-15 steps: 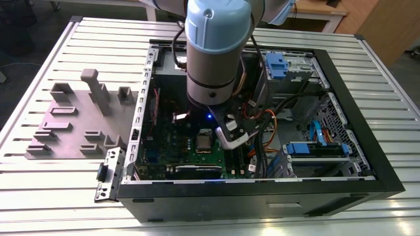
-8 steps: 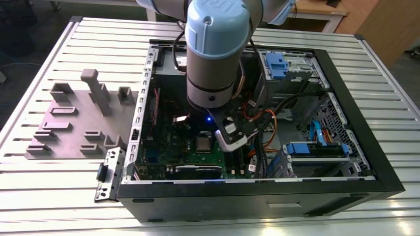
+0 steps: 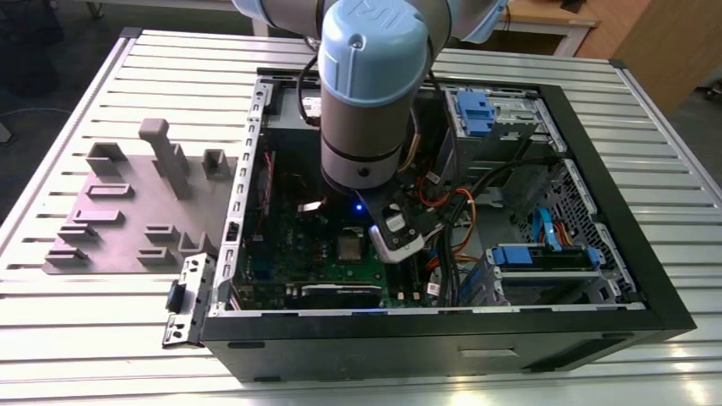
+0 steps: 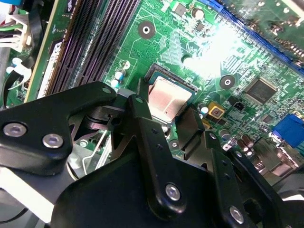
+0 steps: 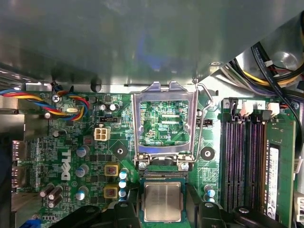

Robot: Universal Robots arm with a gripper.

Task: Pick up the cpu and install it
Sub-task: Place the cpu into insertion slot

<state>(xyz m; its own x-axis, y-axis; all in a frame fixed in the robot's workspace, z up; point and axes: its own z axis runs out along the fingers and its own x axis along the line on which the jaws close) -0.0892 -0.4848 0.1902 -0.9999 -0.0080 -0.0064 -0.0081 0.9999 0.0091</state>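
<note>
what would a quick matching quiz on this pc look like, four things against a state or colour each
Things:
1 cpu
2 socket frame
3 memory slots
4 gripper

States:
a swung open
b long, dark, parallel
c closed on the cpu
d silvery top, lying flat

Pairs: 1-d, 2-a, 3-b, 4-c

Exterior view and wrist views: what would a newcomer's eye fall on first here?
In the exterior view, the grey arm reaching into the open case on the slatted table stands out most. In both wrist views, the silvery cpu sits in the socket on the green board, with the tool closed on its edges. The metal frame stands flipped up beside the socket.
</note>
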